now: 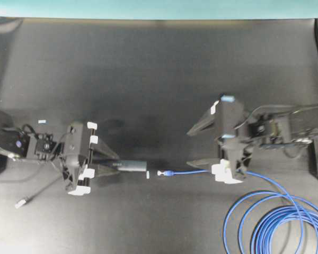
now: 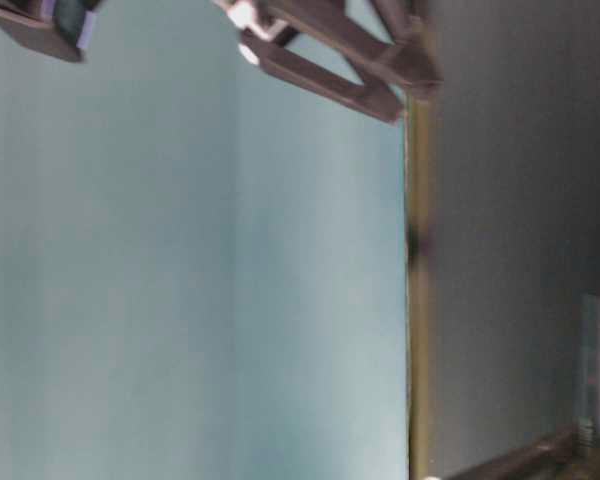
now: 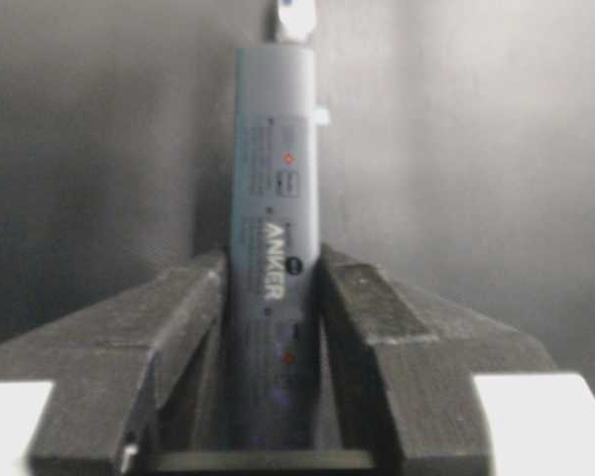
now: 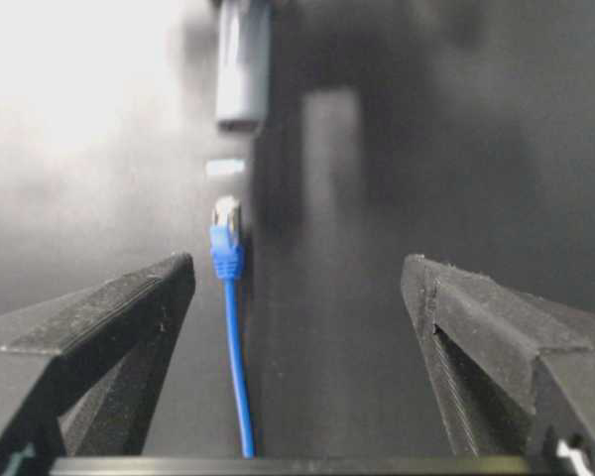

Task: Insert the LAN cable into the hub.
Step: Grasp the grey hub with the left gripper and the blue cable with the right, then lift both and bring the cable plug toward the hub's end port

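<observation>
Gripping: left claw (image 3: 273, 327) is clamping hub (image 3: 275, 198), long axis pointing right at plug.
Waiting: right claw (image 4: 297, 297) is gaping over cable (image 4: 234, 347), plug lying just beyond on bench (image 1: 148, 79).

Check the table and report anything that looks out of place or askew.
Nothing looks damaged or spilled. One small oddity: a tiny white piece lies loose on the table in the gap between the hub and the LAN cable plug; what it is cannot be told.
</observation>
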`<state>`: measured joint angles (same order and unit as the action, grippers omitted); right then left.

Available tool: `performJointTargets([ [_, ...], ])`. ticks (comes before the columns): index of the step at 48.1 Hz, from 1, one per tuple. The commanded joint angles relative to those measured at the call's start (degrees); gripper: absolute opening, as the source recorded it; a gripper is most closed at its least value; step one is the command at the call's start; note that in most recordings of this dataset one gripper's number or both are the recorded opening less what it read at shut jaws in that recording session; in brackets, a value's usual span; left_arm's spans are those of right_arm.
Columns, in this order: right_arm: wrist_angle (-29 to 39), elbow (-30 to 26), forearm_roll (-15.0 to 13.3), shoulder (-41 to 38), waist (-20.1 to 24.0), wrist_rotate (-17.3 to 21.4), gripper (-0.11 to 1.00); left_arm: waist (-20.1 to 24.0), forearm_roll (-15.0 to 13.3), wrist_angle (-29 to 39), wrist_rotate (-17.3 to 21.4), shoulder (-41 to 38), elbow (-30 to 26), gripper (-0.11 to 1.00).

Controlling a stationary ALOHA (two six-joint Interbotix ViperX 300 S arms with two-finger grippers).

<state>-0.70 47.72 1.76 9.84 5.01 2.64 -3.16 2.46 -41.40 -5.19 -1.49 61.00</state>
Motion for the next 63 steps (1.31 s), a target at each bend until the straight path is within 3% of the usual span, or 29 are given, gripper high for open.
performJointTargets([
  [1,-2.8,-0.4,0.1,-2.7,1.8,0.3,0.81,0.4,0.2,5.4,0.0,4.8,-1.2,0.28],
  [20,-10.4,-2.0,0.1,-15.7,4.3,0.4,0.79,0.8,0.2,18.0,-0.2,16.3,-1.2,0.28],
  [41,-12.2,-5.4,0.1,-24.5,4.4,0.4,0.76,0.1,0.2,19.7,-1.2,18.3,-1.4,0.28],
  [48,-11.2,-5.4,0.1,-24.9,4.7,0.5,0.59,-0.3,0.2,20.2,-1.2,18.3,-1.4,0.28],
  [57,-8.5,-5.3,1.3,-24.7,5.0,1.8,0.13,-0.4,0.2,21.0,-1.2,18.4,-1.5,0.28],
  [63,-8.6,-4.5,1.2,-24.4,5.1,4.6,0.13,-0.4,0.2,21.0,-1.2,18.5,-1.5,0.28],
])
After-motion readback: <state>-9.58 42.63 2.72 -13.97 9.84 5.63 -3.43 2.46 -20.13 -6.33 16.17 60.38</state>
